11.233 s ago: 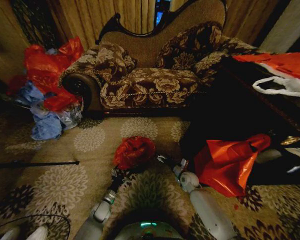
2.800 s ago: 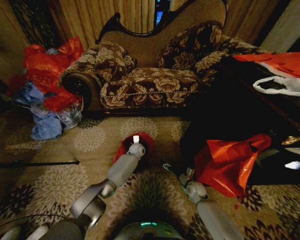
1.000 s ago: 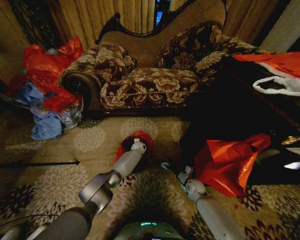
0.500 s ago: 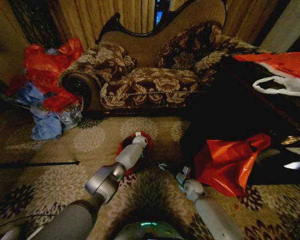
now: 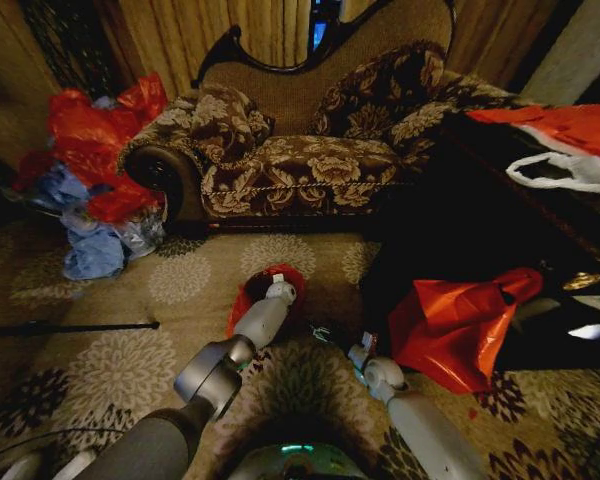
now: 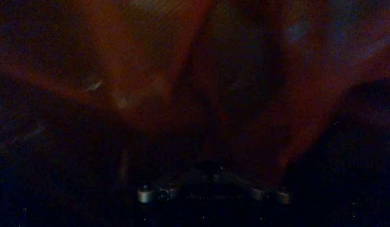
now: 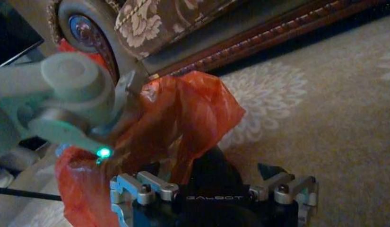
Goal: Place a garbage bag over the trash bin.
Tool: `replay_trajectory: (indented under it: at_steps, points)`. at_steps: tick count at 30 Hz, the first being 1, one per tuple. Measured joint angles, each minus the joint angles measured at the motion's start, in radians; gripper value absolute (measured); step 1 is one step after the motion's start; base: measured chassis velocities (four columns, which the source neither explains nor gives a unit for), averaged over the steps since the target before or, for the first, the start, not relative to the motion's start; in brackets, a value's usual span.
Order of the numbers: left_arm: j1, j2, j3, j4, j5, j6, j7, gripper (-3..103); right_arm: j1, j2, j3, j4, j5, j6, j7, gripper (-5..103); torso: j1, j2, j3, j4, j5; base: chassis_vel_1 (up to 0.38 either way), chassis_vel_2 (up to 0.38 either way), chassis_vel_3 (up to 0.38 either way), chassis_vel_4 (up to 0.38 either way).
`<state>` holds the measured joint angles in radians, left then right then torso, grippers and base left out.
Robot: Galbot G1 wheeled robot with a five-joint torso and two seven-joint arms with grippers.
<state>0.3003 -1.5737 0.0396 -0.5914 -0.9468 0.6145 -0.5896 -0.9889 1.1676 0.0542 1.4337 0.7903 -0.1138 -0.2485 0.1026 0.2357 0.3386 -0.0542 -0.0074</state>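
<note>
A: Far left, by the sofa (image 5: 310, 150) arm: a heap of bags (image 5: 90, 160), not part of the task. Where is the bag?

B: Centre of the carpet (image 5: 120, 360), draped over the bin (image 7: 211, 168); the bag (image 5: 252, 290) shows as a red rim around the left arm's wrist. The left gripper (image 6: 213, 187) is plunged inside it, with red film on all sides; its jaws are closed.

A: And the right gripper?

B: Right gripper (image 7: 213, 182): low, just right of the bin, jaws spread with nothing between them; dark bin wall and hanging red film sit just beyond them. Further right, a larger orange bag (image 5: 460, 325) lies against dark furniture.

A: Step in hand?

B: Judged as seating the liner: pushing it down into the bin. The next move probably calls for folding the film over the rim all round, the right gripper pinching the loose skirt without dragging the light bin
</note>
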Motion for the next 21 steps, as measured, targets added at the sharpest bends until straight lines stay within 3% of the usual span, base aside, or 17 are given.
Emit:
replay_trajectory:
  at_steps: [14,21]
  points:
    - [0.038,0.068,0.01,-0.082,-0.05,0.026,-0.131,0,-0.007,-0.004,0.014,-0.009,0.007,0.0,-0.002,100,0.0,0.0,0.0,-0.0004,-0.0001,0.0,0.0,0.0,0.0]
    - [0.05,0.102,0.014,-0.1,-0.074,0.031,-0.162,0,0.008,0.0,0.015,-0.03,0.011,0.0,-0.004,100,0.0,0.0,0.0,-0.0002,0.0,0.0,0.0,0.0,0.0]
